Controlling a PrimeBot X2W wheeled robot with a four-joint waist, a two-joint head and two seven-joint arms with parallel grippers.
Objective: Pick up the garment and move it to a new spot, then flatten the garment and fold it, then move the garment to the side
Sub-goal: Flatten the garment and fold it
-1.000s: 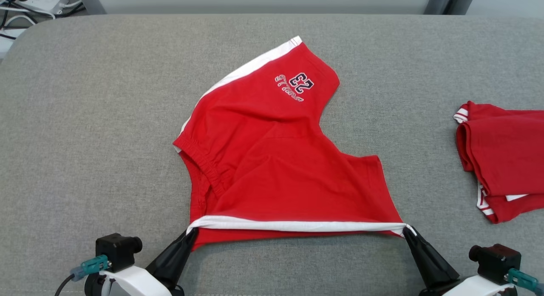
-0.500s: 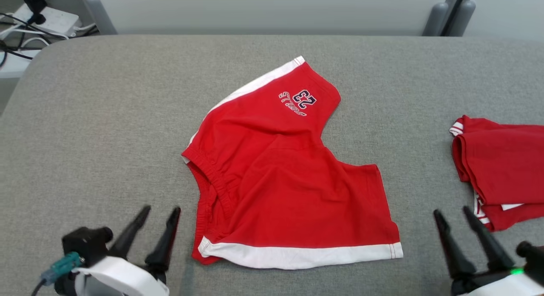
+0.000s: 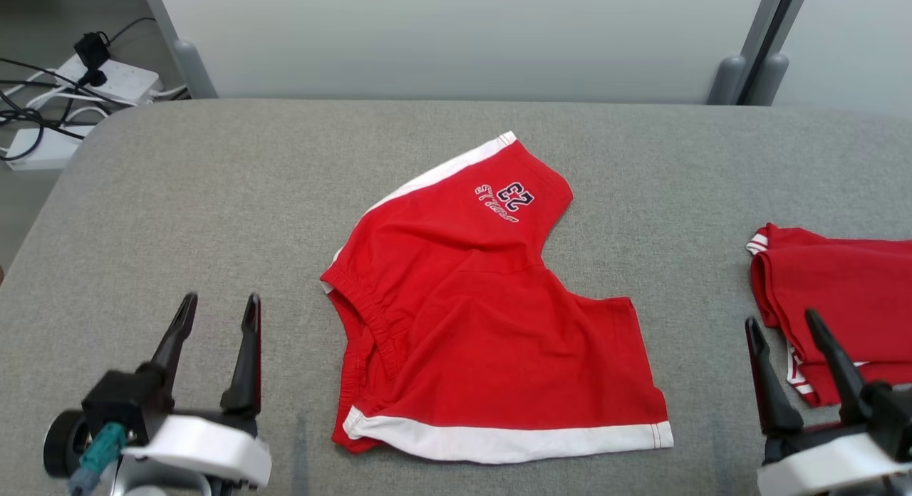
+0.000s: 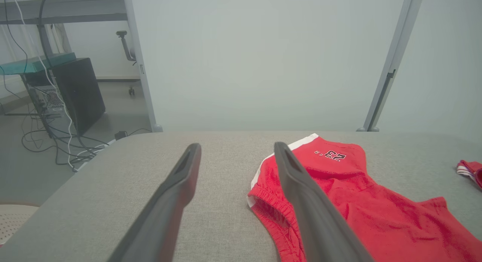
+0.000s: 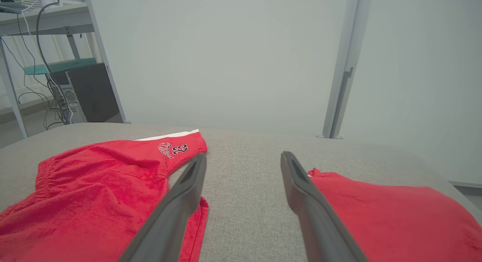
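Grey padded table point(image 3: 214, 197) is stretching out before me, red shorts point(image 3: 484, 325) lying spread at its middle. I'm holding left gripper point(image 3: 221, 297) and right gripper point(image 3: 780, 317) either side, jaws wide, empty. Left wrist view is giving me a computer tower point(image 4: 79, 89); head view, a power strip point(image 3: 114, 72).

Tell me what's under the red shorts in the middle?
The shorts lie on the grey table, which shows all around them. The patch directly beneath is covered, so anything flat hidden there cannot be seen.
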